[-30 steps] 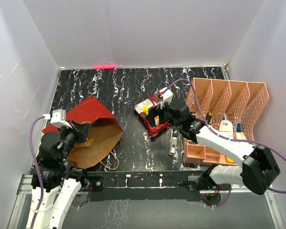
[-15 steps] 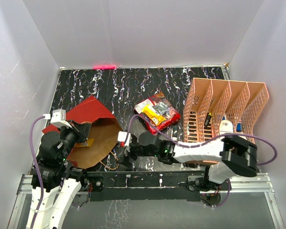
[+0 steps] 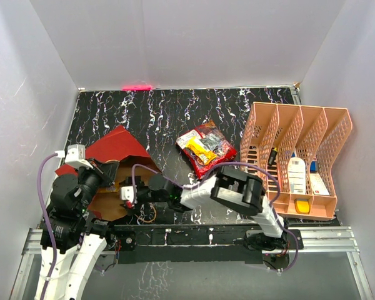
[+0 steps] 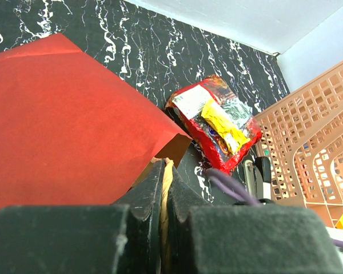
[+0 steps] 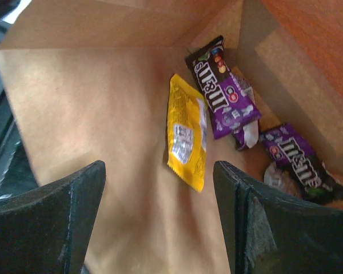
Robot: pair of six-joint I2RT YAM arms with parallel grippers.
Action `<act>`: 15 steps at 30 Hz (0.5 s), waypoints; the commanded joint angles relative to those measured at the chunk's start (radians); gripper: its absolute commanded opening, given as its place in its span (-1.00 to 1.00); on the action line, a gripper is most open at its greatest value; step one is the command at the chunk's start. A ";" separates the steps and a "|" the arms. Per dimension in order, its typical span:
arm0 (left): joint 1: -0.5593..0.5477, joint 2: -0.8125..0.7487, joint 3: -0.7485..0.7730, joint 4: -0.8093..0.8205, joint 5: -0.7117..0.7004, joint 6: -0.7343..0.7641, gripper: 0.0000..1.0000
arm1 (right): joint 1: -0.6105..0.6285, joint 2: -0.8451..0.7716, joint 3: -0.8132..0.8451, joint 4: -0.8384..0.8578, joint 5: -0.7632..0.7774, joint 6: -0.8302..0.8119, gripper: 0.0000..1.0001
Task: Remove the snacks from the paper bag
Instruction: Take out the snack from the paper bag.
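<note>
The paper bag lies on its side at the left, red outside, brown inside. My left gripper is shut on its tan cord handle, holding the mouth up; the red wall covers the left part of the left wrist view. My right gripper is open and empty, reaching into the bag mouth. In the right wrist view its open jaws sit just short of a yellow packet, with two purple packets further in. A pile of red, yellow and silver snacks lies on the table.
A salmon lattice file rack stands at the right with a white bottle in it. A slim grey gadget lies beside the rack. The right arm stretches low across the table's front. White walls enclose the black marbled table.
My right arm has swung from the snack pile leftward along the front of the table and pushed its open gripper into the bag mouth. The left arm has not moved.
</note>
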 commanded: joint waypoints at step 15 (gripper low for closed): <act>0.004 -0.030 -0.002 0.028 0.011 -0.001 -1.00 | 0.009 0.378 0.512 -0.201 0.142 -0.236 -0.07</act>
